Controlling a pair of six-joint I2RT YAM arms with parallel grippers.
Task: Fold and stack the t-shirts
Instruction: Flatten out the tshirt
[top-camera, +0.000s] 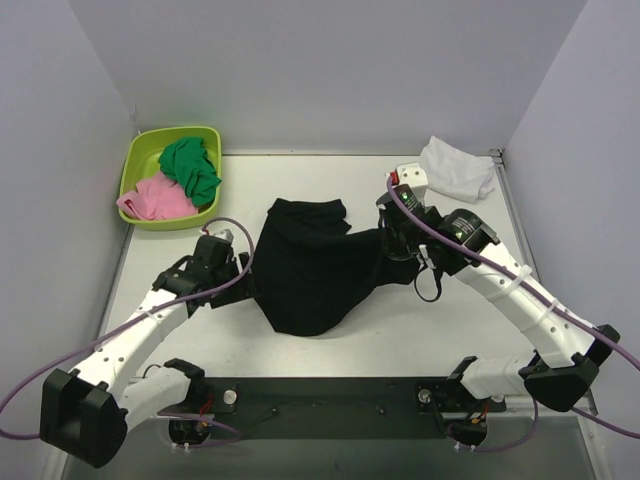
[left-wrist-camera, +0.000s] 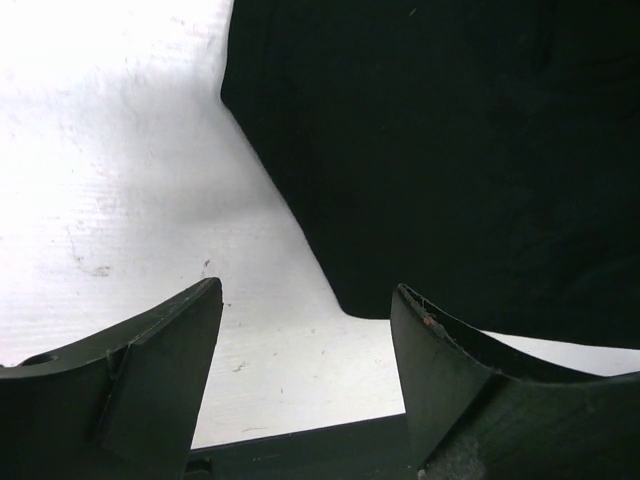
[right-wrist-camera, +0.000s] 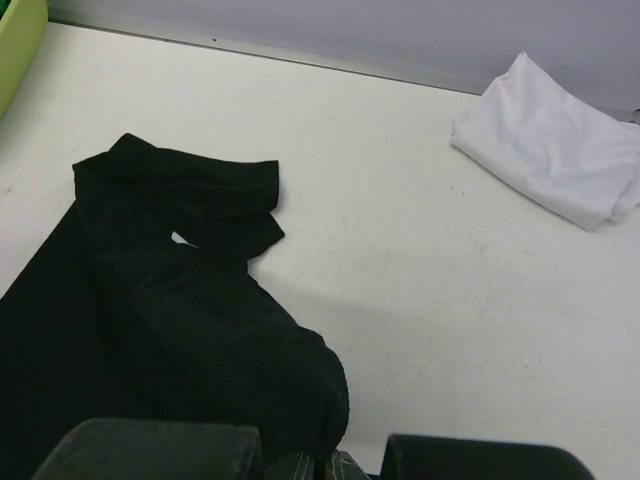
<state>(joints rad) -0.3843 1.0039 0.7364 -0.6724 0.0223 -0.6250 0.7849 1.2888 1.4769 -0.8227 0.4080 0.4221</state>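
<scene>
Right gripper (right-wrist-camera: 320, 462) clenched on black t-shirt (right-wrist-camera: 200, 340) edge. Left gripper (left-wrist-camera: 308, 290) spread, empty, cloth just ahead. Advise: advance squarely, pinch its hem fully.

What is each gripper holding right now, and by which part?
Right gripper pinches the black t-shirt by its right edge; left gripper is open, holding nothing.
</scene>
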